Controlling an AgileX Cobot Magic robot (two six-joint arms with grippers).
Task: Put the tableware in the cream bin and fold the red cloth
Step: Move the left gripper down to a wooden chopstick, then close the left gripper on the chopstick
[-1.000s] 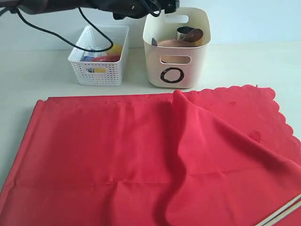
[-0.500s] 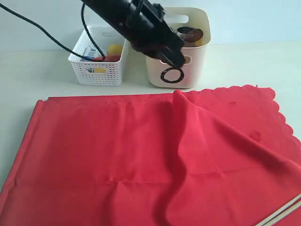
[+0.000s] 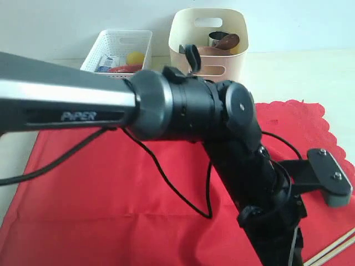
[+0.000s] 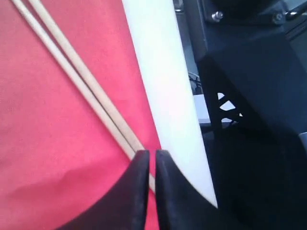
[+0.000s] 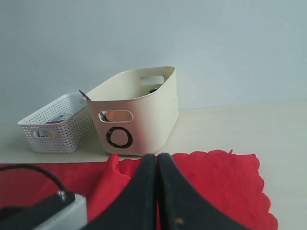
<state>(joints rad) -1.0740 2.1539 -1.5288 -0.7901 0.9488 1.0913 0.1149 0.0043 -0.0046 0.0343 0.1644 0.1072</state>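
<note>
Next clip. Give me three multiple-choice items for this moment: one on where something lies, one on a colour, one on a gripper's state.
1. Where do the chopsticks lie?
A in the white lattice basket
B on the red cloth
C on the bare table

2. What colour is the ring mark on the cream bin?
A blue
B green
C black

3. How do the jaws of the right gripper stand?
A shut, nothing between them
B wide open
C half open

Key:
1 B: the left wrist view shows both sticks lying on red fabric.
2 C: the right wrist view shows the ring black on the cream wall.
3 A: its two fingers meet with no gap.
</note>
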